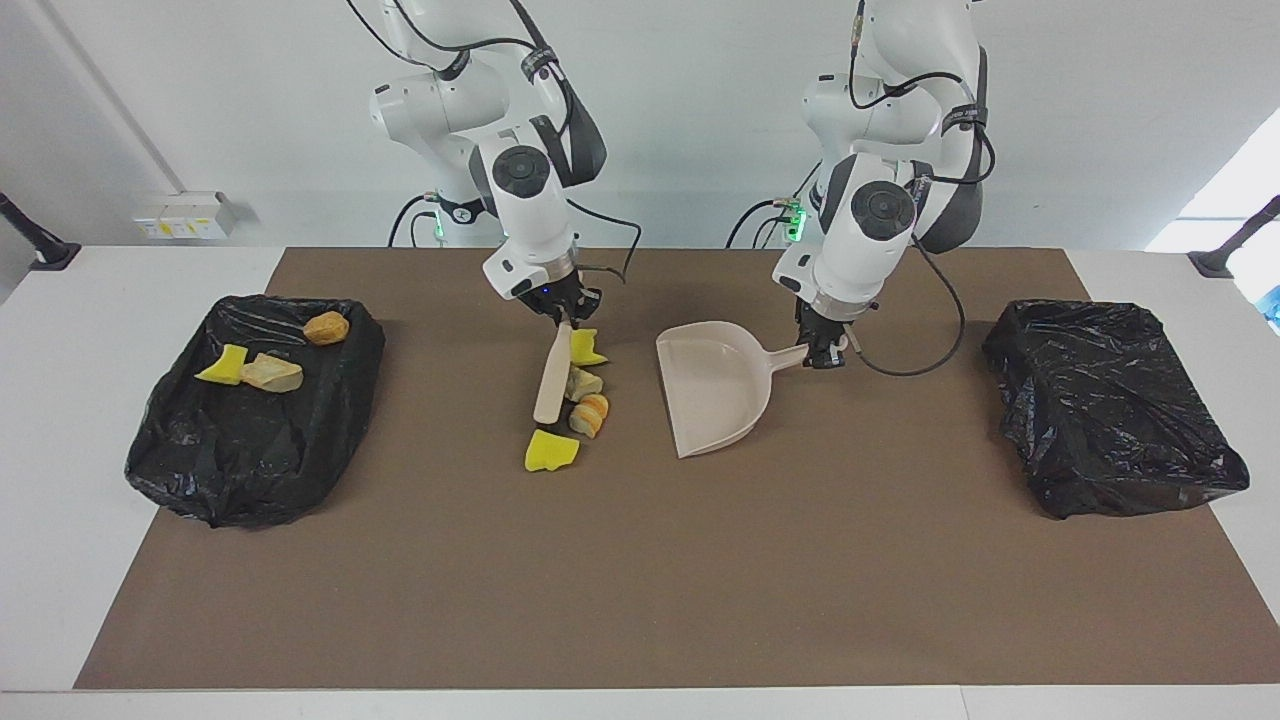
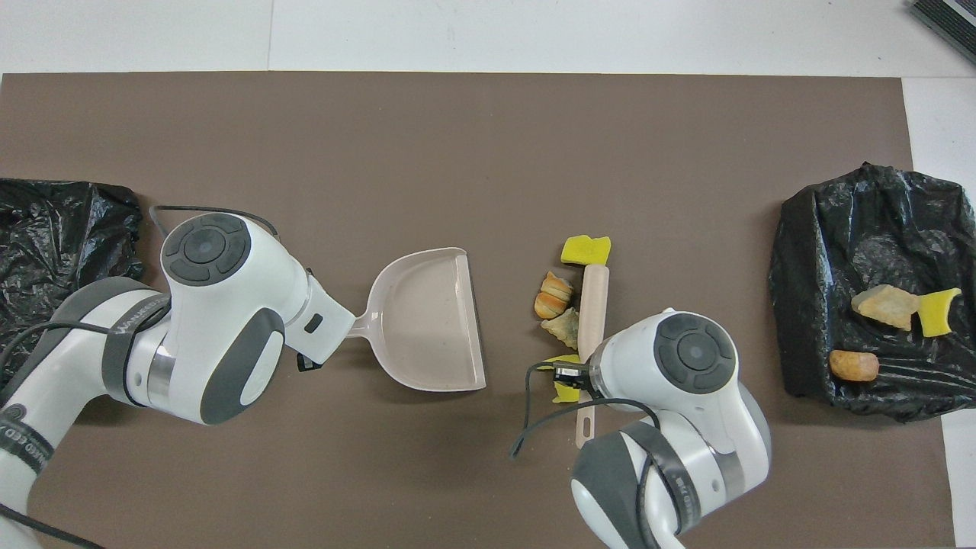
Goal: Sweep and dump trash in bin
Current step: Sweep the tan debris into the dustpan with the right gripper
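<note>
Several pieces of trash lie on the brown mat beside the brush: a yellow chunk (image 1: 586, 348), a tan lump (image 1: 582, 383), a brown bread-like lump (image 1: 592, 415) and a second yellow chunk (image 1: 551, 451). My right gripper (image 1: 563, 318) is shut on the top of a beige hand brush (image 1: 552, 375), which stands against these scraps. The open mouth of the beige dustpan (image 1: 715, 390) faces them, a short gap away. My left gripper (image 1: 828, 352) is shut on the dustpan's handle. The black-lined bin (image 1: 250, 440) at the right arm's end holds three scraps.
A second black-lined bin (image 1: 1110, 400) sits at the left arm's end of the table. In the overhead view the brush (image 2: 591, 305) lies between the scraps and the right arm's wrist, and one yellow chunk (image 2: 563, 381) is partly under that wrist.
</note>
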Robot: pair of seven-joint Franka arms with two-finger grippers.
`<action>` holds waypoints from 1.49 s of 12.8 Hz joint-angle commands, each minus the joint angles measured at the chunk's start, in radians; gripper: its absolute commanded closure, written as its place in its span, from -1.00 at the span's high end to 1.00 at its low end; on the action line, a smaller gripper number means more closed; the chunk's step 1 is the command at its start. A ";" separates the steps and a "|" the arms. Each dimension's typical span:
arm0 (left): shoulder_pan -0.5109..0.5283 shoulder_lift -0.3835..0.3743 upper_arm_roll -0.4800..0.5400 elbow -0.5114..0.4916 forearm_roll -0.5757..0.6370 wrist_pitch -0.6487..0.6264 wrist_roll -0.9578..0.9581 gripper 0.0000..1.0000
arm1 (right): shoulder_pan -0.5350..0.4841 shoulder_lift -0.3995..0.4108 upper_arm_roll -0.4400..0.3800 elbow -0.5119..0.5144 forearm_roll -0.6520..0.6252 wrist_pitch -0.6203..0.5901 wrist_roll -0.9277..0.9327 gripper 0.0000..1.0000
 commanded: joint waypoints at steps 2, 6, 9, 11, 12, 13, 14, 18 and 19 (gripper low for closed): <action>-0.011 -0.036 0.010 -0.038 0.011 0.027 -0.017 -1.00 | 0.084 0.117 0.007 0.160 0.045 -0.033 -0.020 -1.00; -0.011 -0.036 0.010 -0.038 0.011 0.030 -0.018 -1.00 | 0.132 0.161 0.010 0.245 0.264 -0.032 -0.202 -1.00; -0.011 -0.035 0.010 -0.038 0.011 0.033 -0.018 -1.00 | 0.126 0.148 0.010 0.305 0.342 -0.064 -0.221 -1.00; -0.011 -0.035 0.010 -0.038 0.011 0.035 -0.018 -1.00 | 0.106 0.122 0.003 0.334 0.346 -0.137 -0.222 -1.00; -0.010 -0.035 0.010 -0.038 0.011 0.035 -0.018 -1.00 | 0.076 0.109 0.001 0.351 0.344 -0.195 -0.233 -1.00; -0.010 -0.035 0.010 -0.038 0.011 0.038 -0.018 -1.00 | 0.050 0.090 0.000 0.368 0.327 -0.261 -0.240 -1.00; -0.008 -0.035 0.010 -0.038 0.011 0.038 -0.018 -1.00 | 0.022 0.079 -0.006 0.375 0.309 -0.329 -0.239 -1.00; -0.007 -0.038 0.010 -0.050 0.011 0.051 -0.032 -1.00 | -0.071 0.033 -0.008 0.296 0.018 -0.401 -0.241 -1.00; -0.007 -0.038 0.010 -0.052 0.010 0.052 -0.034 -1.00 | -0.104 0.032 -0.008 0.285 -0.051 -0.397 -0.248 -1.00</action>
